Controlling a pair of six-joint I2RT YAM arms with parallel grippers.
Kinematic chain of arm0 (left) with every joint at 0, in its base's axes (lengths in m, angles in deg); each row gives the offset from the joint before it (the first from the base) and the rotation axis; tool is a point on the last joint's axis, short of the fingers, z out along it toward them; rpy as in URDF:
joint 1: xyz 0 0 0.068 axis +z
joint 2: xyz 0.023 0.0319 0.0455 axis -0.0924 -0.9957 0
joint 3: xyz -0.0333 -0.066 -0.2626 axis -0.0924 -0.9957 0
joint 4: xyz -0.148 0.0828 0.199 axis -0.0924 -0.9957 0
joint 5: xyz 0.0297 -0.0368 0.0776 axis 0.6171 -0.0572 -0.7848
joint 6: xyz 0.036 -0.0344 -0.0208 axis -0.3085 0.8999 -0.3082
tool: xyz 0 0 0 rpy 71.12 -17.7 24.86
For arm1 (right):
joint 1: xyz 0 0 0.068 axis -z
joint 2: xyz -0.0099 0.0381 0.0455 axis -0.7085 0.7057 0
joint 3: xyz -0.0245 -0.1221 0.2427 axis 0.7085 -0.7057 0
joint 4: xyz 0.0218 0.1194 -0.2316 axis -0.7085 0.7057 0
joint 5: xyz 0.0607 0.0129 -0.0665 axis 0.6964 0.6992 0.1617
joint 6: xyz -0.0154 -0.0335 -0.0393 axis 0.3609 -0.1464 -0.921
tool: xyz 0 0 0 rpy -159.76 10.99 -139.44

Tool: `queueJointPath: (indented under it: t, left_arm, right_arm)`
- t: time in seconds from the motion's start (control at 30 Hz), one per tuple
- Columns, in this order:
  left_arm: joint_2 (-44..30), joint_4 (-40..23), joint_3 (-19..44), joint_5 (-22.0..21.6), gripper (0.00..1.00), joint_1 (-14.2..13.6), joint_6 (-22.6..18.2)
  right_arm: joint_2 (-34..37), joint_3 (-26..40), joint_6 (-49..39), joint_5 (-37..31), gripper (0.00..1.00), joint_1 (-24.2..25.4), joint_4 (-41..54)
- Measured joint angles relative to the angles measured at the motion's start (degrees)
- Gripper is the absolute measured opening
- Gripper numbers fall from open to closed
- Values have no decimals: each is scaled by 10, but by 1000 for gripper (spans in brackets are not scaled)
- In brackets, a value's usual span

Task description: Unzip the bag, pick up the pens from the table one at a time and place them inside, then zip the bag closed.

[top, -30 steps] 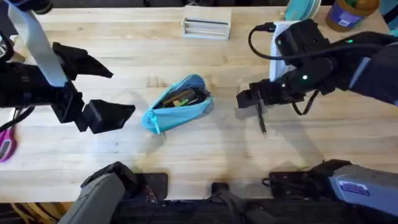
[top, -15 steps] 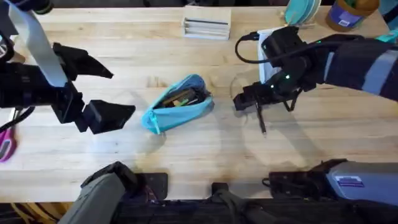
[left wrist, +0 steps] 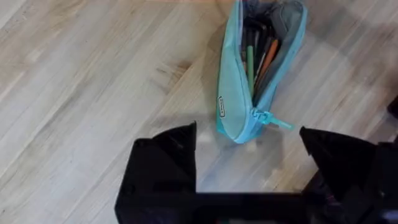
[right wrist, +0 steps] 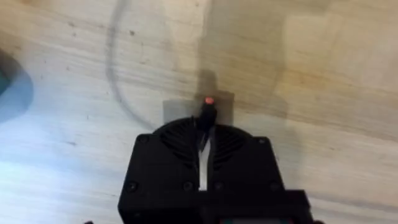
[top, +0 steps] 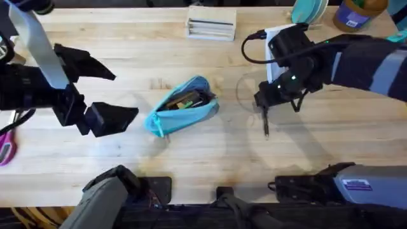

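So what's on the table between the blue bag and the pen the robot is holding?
Nothing: in the overhead view bare table lies between the bag and the pen held by the right end effector.

Teal bag lies unzipped, slantwise mid-table, mouth gaping; pens and pencils visible inside, one green. Dark pen lies about flat right of bag, held at one end.
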Motion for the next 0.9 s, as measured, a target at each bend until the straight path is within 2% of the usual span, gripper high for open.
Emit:
queueJointPath:
  t: [0.2, 0.33, 0.57, 0.77, 0.9]
  left_arm:
    - [0, 0, 0, 0, 993, 0, 0]
    - [0, 0, 0, 0, 994, 0, 0]
    - [0, 0, 0, 0, 993, 0, 0]
    - [0, 0, 0, 0, 993, 0, 0]
    - [0, 0, 0, 0, 993, 0, 0]
  right_arm:
    - [3, 5, -3, 0, 48, 0, 8]
    - [23, 36, -31, 11, 47, 0, 57]
    - [31, 133, -63, 29, 46, 0, 68]
    - [31, 210, -119, 109, 44, 0, 59]
    - [31, 241, -175, 194, 41, -1, 21]
